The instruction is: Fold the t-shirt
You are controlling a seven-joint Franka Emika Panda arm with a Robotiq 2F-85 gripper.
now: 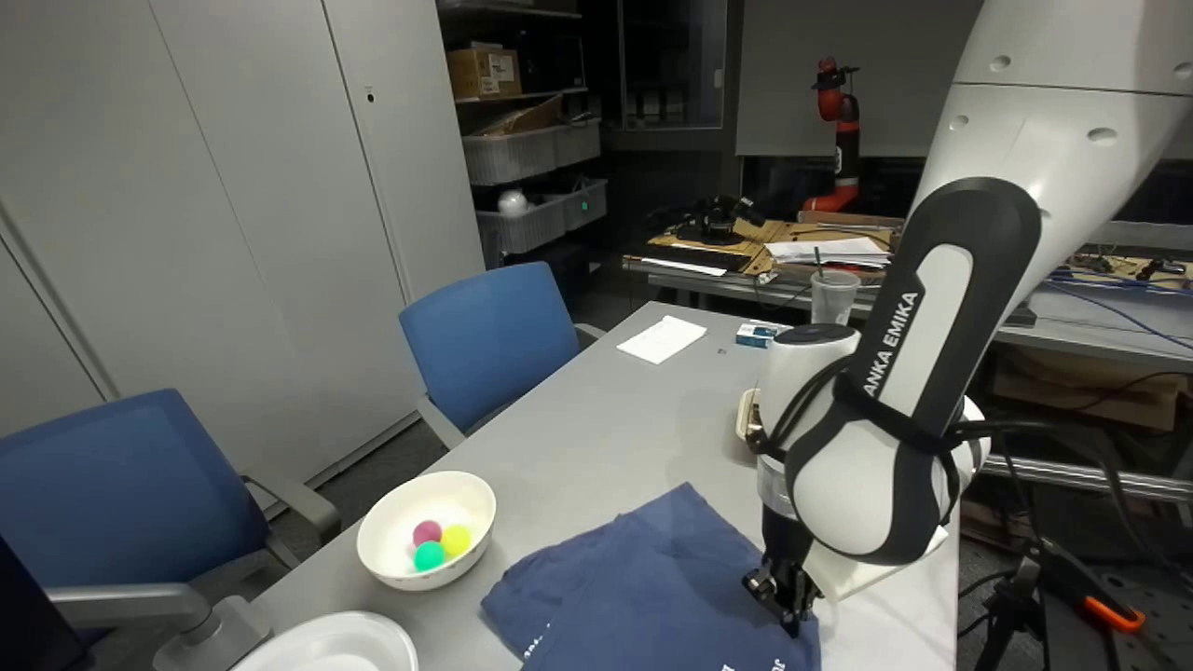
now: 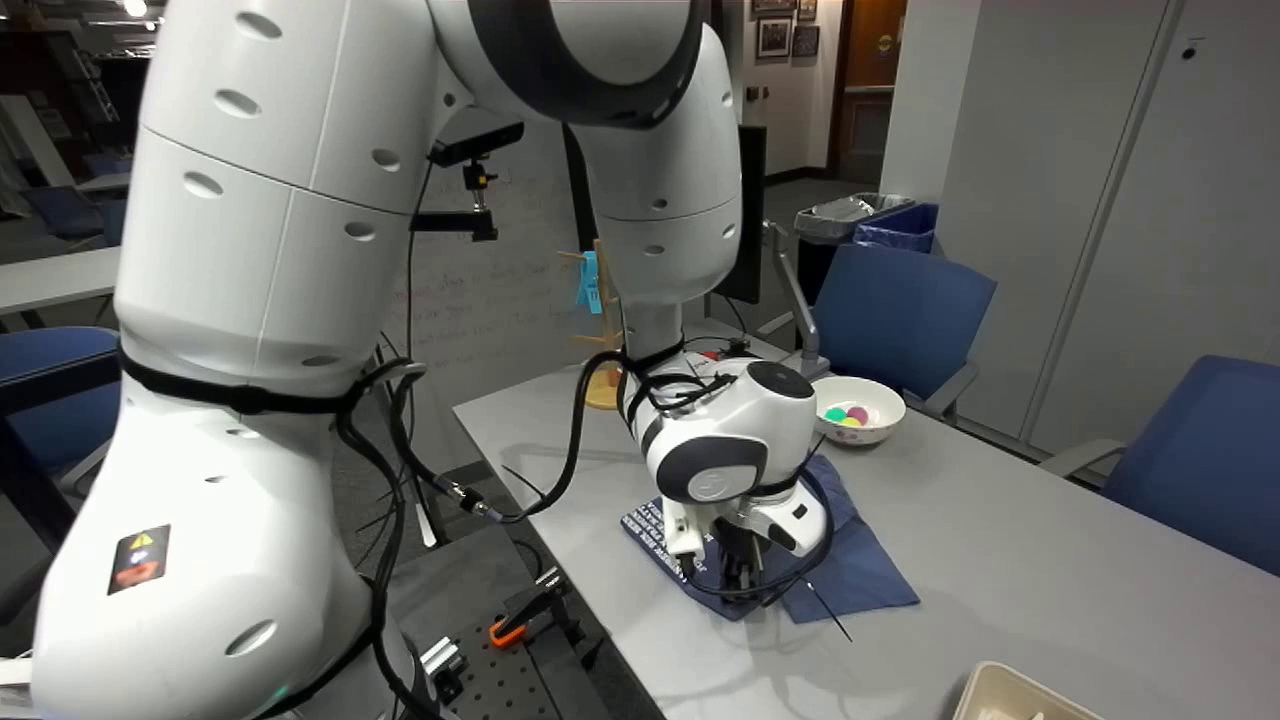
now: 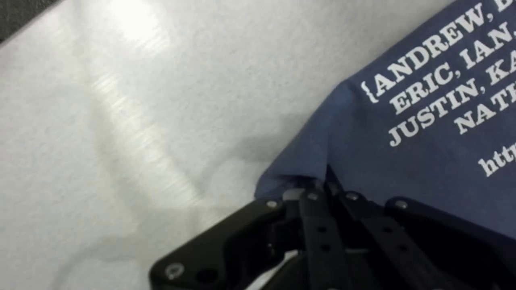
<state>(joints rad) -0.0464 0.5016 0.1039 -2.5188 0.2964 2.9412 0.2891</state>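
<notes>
The claw (image 3: 327,186) pinches the t-shirt (image 3: 419,165) lettered "ERIC, IAN", its arm (image 1: 951,308) reading "ANKA EMIKA".

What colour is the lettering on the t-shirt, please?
The lettering is white; the wrist view shows it best.

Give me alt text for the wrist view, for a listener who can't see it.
Black robot jaws pinch a dark blue t-shirt near an edge, puckering it. White lettering on it, including Andrew, Eric and Justin, shows at right; pale tabletop lies left.
</notes>
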